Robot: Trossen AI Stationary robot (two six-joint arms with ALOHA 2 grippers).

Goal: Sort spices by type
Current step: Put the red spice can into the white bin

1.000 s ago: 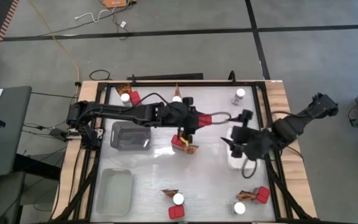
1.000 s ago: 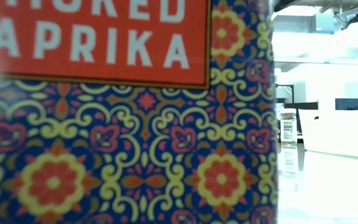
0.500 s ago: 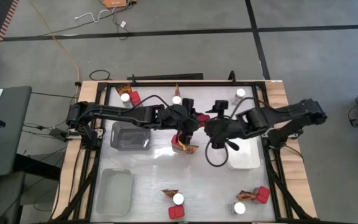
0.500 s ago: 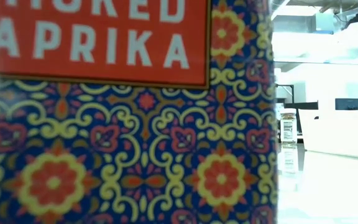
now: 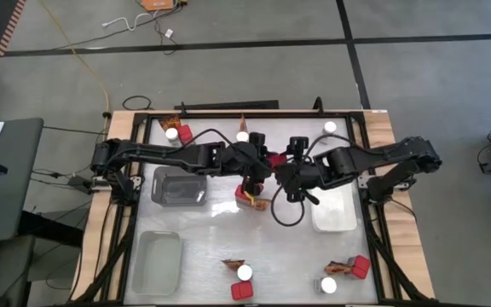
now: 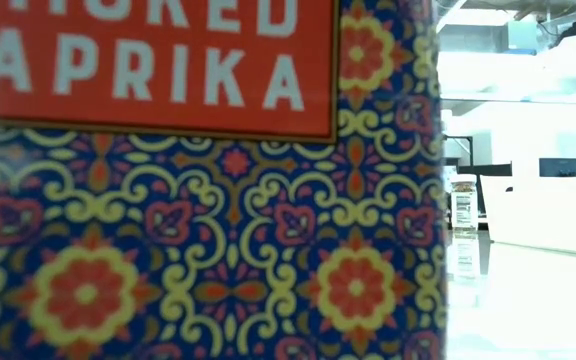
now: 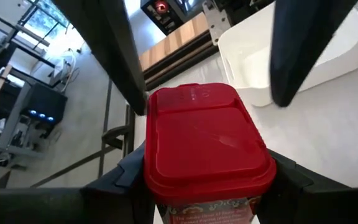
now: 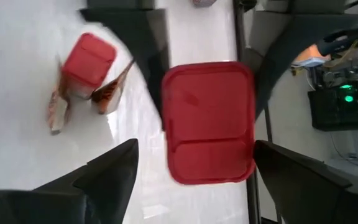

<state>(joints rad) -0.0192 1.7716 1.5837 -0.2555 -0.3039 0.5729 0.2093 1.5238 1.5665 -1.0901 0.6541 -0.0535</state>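
A red spice box [image 7: 209, 143] with a hinged lid hangs over the table's middle, and my left gripper [image 5: 267, 164] is shut on it. My right gripper [image 8: 194, 163] has come up to the same box [image 8: 209, 121] from the table's right. It is open, with one finger on each side of the box and a gap showing at the left one. Below them a second red box [image 5: 245, 195] stands on the table between orange-brown packets [image 5: 261, 204]. Other jars, boxes and packets lie in small groups around the table. My left gripper pinches the red box between its two fingers, on two opposite side walls just below the lid [image 7: 157, 186]. The fingers reach in from the table's left, slanting down. The box is lifted clear of the table, its lid turned toward my right gripper.
A grey tray [image 5: 180, 187] and a clear tray [image 5: 158, 260] lie at the left, a white tray [image 5: 335, 210] at the right. Jars stand at the far edge [image 5: 329, 128] [image 5: 242, 136] [image 5: 171, 133]; more spices lie near the front [image 5: 244, 273] [image 5: 328, 285]. A paprika box [image 6: 198, 200] blocks most of the low view.
My right gripper has swung from above the white tray toward the table's left and turned at the wrist. It now stands around the red box that my left gripper holds. The left gripper has stayed in place with the box.
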